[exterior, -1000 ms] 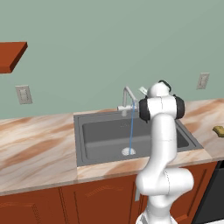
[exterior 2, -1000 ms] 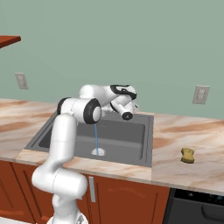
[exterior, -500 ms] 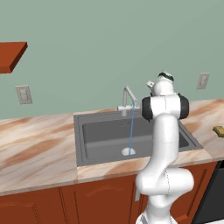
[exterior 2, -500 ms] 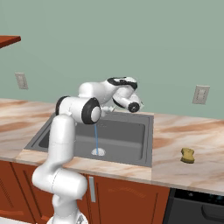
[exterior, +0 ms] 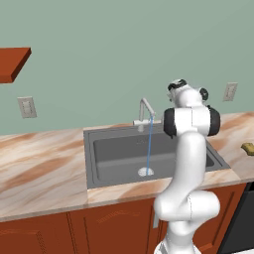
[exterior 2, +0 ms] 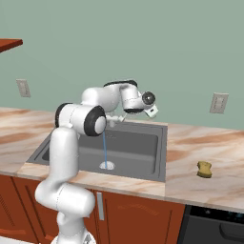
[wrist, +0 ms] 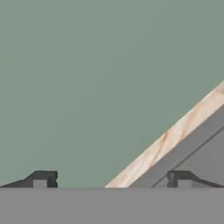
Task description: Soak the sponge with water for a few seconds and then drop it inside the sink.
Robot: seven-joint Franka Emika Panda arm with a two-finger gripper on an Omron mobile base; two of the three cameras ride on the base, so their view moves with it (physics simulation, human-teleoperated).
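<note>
- Right base view: tool (exterior 2: 151, 110) hangs spread and empty above the sink (exterior 2: 159, 157), aimed at the wall.
- Sponge (exterior 2: 204, 169) waits on the table (exterior 2: 190, 143), well right of the running water (exterior 2: 104, 147).

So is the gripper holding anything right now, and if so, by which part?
Nothing is held. The gripper is open with nothing between its fingertips, facing the green wall. The sponge lies on the counter to the right of the sink.
</note>
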